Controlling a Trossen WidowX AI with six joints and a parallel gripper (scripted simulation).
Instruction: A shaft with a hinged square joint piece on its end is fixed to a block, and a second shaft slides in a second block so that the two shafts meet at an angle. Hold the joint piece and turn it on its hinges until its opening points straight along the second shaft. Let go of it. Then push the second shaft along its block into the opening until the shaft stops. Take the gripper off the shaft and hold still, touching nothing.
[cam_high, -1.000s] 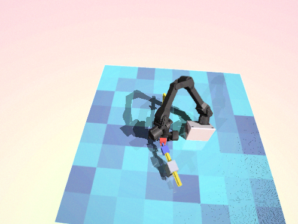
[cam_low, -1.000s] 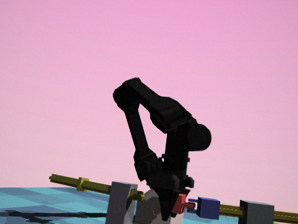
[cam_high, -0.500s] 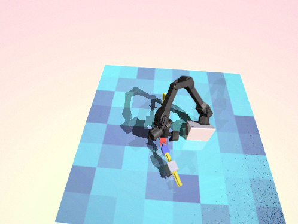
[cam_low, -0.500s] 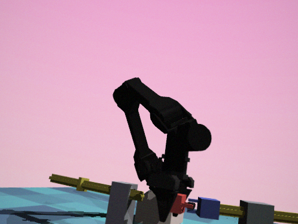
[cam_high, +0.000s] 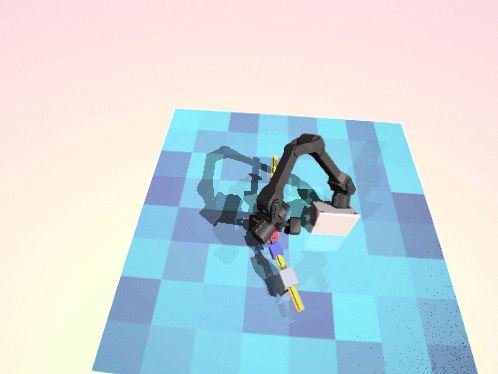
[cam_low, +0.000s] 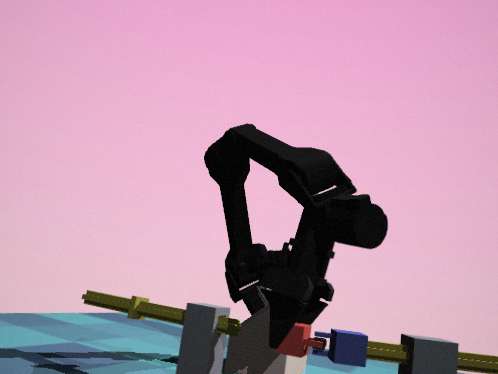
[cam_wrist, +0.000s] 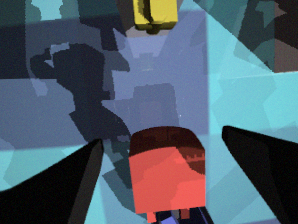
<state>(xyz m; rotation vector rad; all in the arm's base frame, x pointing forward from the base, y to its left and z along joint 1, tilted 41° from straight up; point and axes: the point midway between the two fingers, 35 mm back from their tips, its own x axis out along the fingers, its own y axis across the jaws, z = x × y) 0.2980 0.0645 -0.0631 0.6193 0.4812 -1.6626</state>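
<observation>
The red joint piece (cam_high: 274, 238) (cam_low: 300, 340) (cam_wrist: 167, 177) is hinged to the blue piece (cam_high: 275, 250) (cam_low: 348, 347) on the fixed yellow shaft (cam_high: 297, 300) (cam_low: 386, 351), which runs through a grey block (cam_high: 288, 277) (cam_low: 431, 350). The second yellow shaft (cam_high: 274, 168) (cam_low: 110, 301) (cam_wrist: 162, 17) passes through its own grey block (cam_low: 196, 337). Its end stands apart from the red piece, whose dark far end faces roughly toward it in the wrist view. How exactly they line up is unclear. My gripper (cam_wrist: 163, 138) is wide open, one finger on each side of the red piece, with gaps showing.
A yellow collar (cam_low: 138, 307) sits on the second shaft beyond its block. The arm's pale base box (cam_high: 334, 221) stands beside the shafts. The arm hides the meeting area in the top view. Shadows fall across the tiled floor (cam_high: 200, 345).
</observation>
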